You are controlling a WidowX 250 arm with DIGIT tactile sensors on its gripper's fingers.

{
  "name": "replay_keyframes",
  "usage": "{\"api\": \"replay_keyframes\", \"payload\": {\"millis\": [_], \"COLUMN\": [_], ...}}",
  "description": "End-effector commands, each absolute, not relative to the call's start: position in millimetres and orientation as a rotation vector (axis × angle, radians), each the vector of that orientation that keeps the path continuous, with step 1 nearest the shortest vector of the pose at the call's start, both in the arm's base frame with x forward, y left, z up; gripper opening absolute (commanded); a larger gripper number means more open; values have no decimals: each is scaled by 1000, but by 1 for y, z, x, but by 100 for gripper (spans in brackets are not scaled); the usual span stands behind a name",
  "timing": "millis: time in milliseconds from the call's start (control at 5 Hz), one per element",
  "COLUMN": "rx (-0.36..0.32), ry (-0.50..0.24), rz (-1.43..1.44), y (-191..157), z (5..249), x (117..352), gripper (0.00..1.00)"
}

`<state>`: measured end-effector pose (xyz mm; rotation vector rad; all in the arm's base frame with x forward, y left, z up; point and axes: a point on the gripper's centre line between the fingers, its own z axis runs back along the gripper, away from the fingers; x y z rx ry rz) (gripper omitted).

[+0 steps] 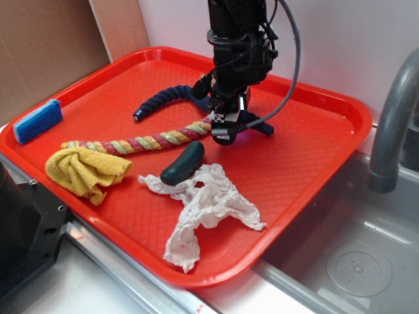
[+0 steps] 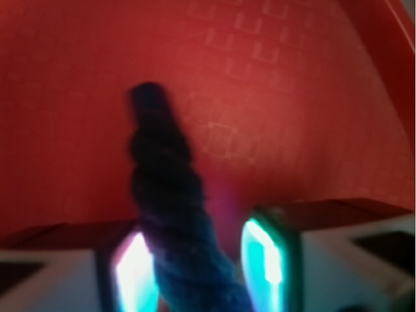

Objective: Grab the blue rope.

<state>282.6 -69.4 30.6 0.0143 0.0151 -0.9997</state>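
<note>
Thick navy twisted rope [image 1: 167, 100] lies curved in upper centre of the red plastic tray [image 1: 308, 163], long axis running left-right, free end pointing lower left. Black gripper [image 1: 226, 121] straddles its right part, fingers [image 2: 263, 260] part-open around it, grip unconfirmed.

Everything sits on the tray [image 1: 314, 163], which rests beside the sink [image 1: 353, 261] with its faucet [image 1: 393, 124] to the right. The sponge [image 1: 37, 121] lies at the tray's far left edge, the folded cloth [image 1: 85, 170] in front of it at the striped rope's [image 1: 141, 142] left end. Behind that rope curves the blue rope [image 1: 163, 101], passing under the gripper [image 1: 226, 124] and between its fingers [image 2: 263, 260]; in front lie a small curved object [image 1: 183, 162] and a crumpled rag [image 1: 203, 209].
</note>
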Motion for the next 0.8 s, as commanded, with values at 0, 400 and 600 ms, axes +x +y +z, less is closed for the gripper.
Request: {"api": "replay_keyframes", "payload": {"millis": [0, 400, 600], "rx": [213, 17, 45], "ry": [-78, -9, 6], "rz": [-707, -207, 43], "y": [-105, -82, -71], "z": [126, 228, 263], "x": [285, 277, 268], "gripper": [0, 0, 0]}}
